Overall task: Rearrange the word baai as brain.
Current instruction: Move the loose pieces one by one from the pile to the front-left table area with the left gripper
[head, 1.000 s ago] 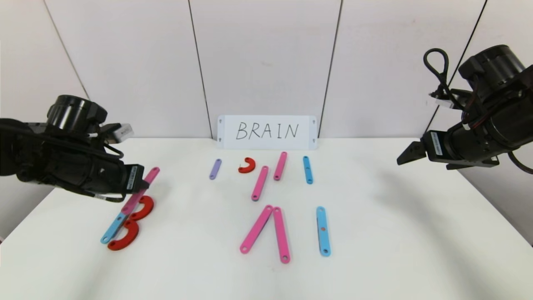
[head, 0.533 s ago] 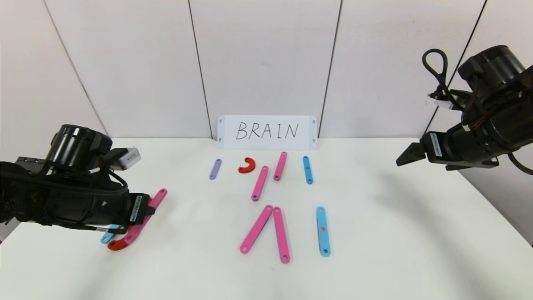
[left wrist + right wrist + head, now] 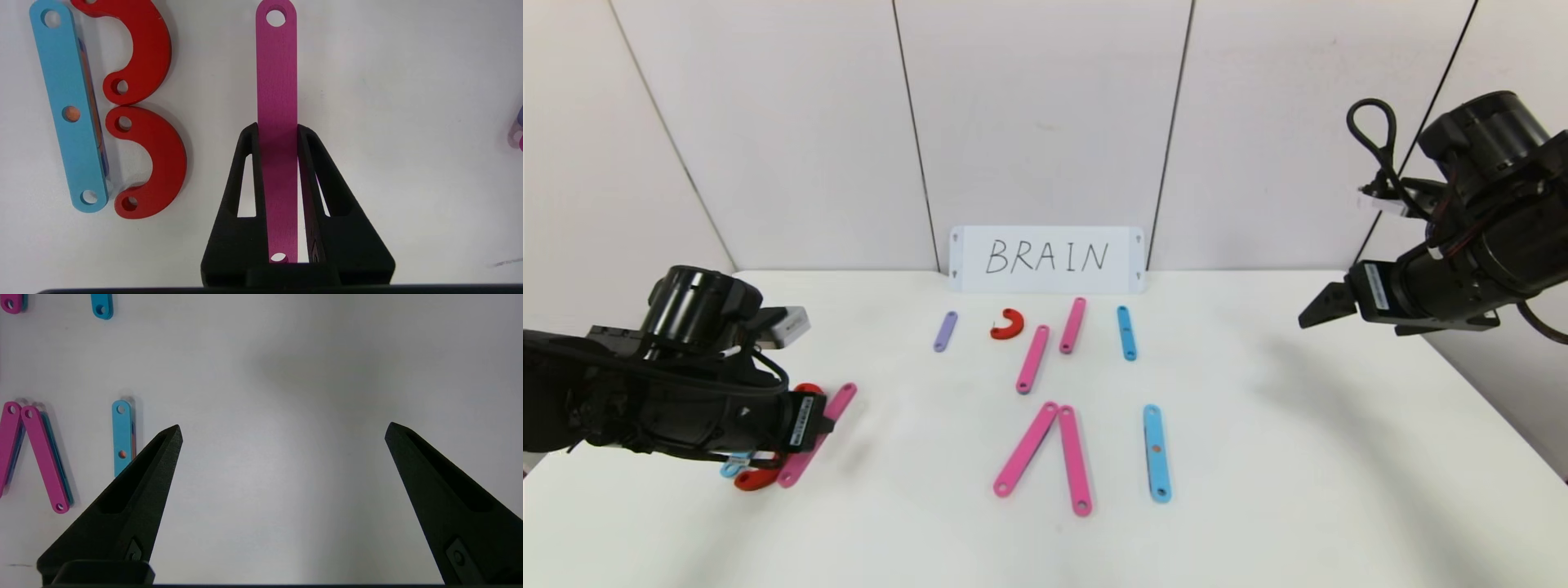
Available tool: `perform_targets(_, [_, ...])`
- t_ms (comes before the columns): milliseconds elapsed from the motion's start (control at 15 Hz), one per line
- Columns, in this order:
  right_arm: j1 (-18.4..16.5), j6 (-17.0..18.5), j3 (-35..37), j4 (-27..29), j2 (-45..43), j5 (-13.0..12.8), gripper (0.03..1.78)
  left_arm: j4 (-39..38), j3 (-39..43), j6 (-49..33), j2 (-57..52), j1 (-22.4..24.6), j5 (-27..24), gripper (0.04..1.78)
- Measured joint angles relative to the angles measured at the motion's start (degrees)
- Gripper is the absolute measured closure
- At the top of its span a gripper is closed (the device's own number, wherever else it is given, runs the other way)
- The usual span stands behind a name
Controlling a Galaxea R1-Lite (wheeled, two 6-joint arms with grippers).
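Observation:
My left gripper (image 3: 823,425) (image 3: 278,127) is shut on a pink strip (image 3: 837,408) (image 3: 277,81), low over the table's left front. Beside it lies the letter B: a light-blue strip (image 3: 67,106) (image 3: 734,467) with two red arcs (image 3: 141,53) (image 3: 157,163); in the head view my arm hides most of it. Mid-table two pink strips (image 3: 1025,448) (image 3: 1075,460) form an open A, with a light-blue strip (image 3: 1156,452) (image 3: 121,435) to their right. My right gripper (image 3: 1327,306) (image 3: 282,430) is open and empty, held high at the right.
Loose parts lie near the back: a purple strip (image 3: 945,331), a red arc (image 3: 1008,324), two pink strips (image 3: 1032,359) (image 3: 1073,325) and a light-blue strip (image 3: 1126,332). A white card (image 3: 1046,259) reading BRAIN leans on the wall.
My left gripper, shut on the pink strip, has come down and toward the table's front, carrying the strip to the right of the B. The right arm has barely moved.

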Motion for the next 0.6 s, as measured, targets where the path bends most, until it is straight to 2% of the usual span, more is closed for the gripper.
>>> perform_targets(200, [0.00,-0.22,0.12,0.05,-0.02,0.00,0.07,-4.78,1.51,-1.77,1.96,-0.55,0.06,1.54])
perform_targets(600, [0.00,-0.22,0.15,0.05,-0.02,0.02,0.07,-5.80,3.33,-2.12,4.16,-1.63,0.55,1.54])
